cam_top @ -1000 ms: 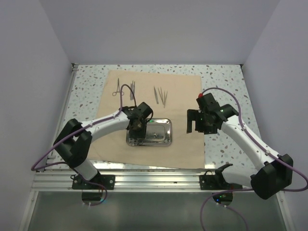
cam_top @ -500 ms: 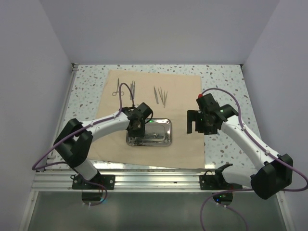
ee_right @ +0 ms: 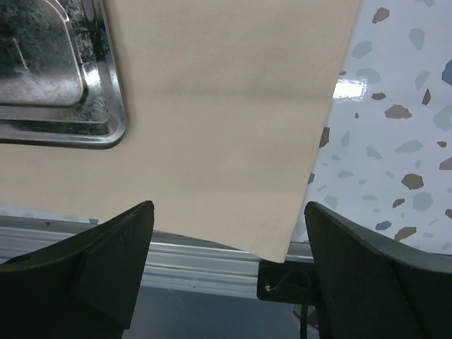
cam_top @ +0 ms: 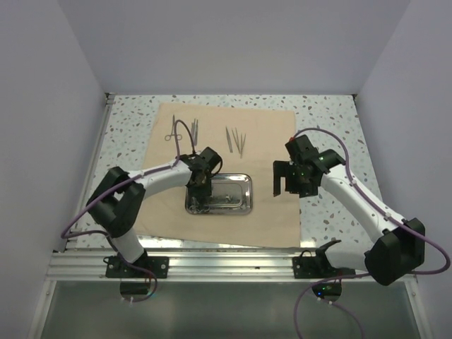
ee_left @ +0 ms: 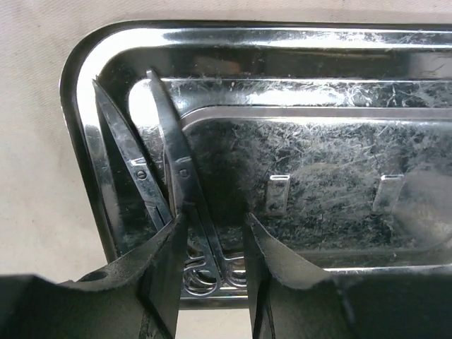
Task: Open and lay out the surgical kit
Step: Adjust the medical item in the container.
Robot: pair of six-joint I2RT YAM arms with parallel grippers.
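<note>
The beige cloth wrap (cam_top: 268,138) lies spread flat on the table. The steel tray (cam_top: 236,194) sits on its near middle. My left gripper (cam_top: 200,189) is low over the tray's left end. In the left wrist view the tray (ee_left: 318,49) holds two pairs of scissors, one (ee_left: 131,166) by the rim and one (ee_left: 176,155) beside it. My left gripper (ee_left: 213,226) is partly open and straddles the second pair's shank, near its ring handles. My right gripper (cam_top: 286,180) hovers wide open and empty over the cloth (ee_right: 226,106), right of the tray (ee_right: 63,85).
Several instruments lie on the cloth's far part: a ring-handled clamp (cam_top: 171,129), thin tools (cam_top: 193,130) beside it and tweezers (cam_top: 235,141). Speckled tabletop (ee_right: 402,113) borders the cloth on the right. A metal rail (cam_top: 226,265) runs along the near edge.
My left arm's elbow has swung inward and the left gripper has settled slightly lower over the tray's left end. The right gripper has barely moved.
</note>
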